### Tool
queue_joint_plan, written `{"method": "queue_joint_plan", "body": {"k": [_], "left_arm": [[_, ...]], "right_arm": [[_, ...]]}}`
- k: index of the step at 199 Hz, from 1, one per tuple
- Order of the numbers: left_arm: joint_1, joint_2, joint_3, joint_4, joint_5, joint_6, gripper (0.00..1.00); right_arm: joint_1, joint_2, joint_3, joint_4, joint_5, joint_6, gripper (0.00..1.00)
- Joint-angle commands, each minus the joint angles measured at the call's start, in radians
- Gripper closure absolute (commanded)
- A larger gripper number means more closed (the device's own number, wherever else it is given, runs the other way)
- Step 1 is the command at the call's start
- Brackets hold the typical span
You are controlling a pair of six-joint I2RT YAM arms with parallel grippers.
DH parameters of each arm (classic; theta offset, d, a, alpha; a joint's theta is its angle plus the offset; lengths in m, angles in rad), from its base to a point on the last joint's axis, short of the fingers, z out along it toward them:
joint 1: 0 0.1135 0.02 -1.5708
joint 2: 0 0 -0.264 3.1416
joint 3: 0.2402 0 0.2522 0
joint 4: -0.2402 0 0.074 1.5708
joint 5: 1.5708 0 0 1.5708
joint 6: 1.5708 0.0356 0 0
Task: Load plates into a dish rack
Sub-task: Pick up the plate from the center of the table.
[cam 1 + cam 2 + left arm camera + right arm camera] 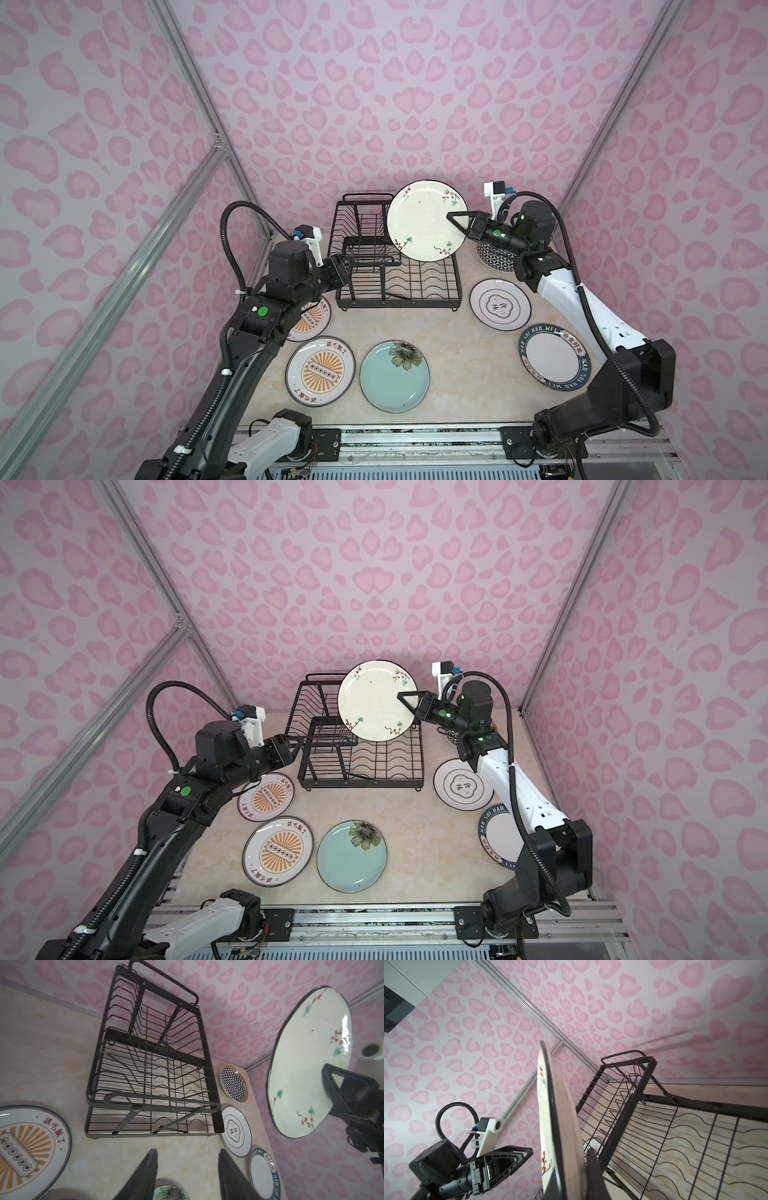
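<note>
The right arm reaches in from the right, forearm raised, its right fingers (450, 216) clamped on the rim of the cream sprigged plate (417, 224). The plate hangs on edge above the dish rack's (399, 299) lower tray, beside the upper basket (370, 238), clear of the wires. The left arm is held raised, left fingers (145, 1176) parted partway, holding nothing, just short of the rack's left side. Bare surface (449, 353) lies between rack front and teal flowered plate (395, 386).

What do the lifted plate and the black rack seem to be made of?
Plate: likely glazed ceramic; glossy cream face with glare, painted sprigs, dark rim. Rack: probably coated metal; thin rigid black wires, flat bolted bars, dull sheen.
</note>
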Motion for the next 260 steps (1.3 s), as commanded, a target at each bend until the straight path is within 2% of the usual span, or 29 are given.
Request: {"method": "queue_joint_plan", "body": {"k": [1,76,126,174,215,260], "left_arm": [[0.001,-0.021,-0.013,-0.042,-0.083,0.0,0.5],[0.005,-0.079,-0.07,-0.084,-0.145,-0.009,0.5],[0.005,-0.001,-0.02,-0.065,-0.141,-0.013,0.45],[0.005,0.098,0.039,-0.026,-0.187,-0.115,0.41],[0.006,0.174,0.096,0.004,-0.118,-0.135,0.41],[0.006,0.198,0.103,-0.006,-0.163,-0.211,0.42]], "right_arm": [[0.007,0.048,0.08,0.048,0.008,-0.09,1.0],[0.016,0.269,0.399,0.008,-0.002,-0.174,1.0],[0.023,0.387,0.584,-0.042,-0.002,-0.24,1.0],[0.038,0.479,0.737,-0.16,0.002,-0.349,1.0],[0.037,0.534,0.804,-0.199,0.012,-0.4,1.0],[0.034,0.533,0.803,-0.202,0.017,-0.403,1.0]]}}
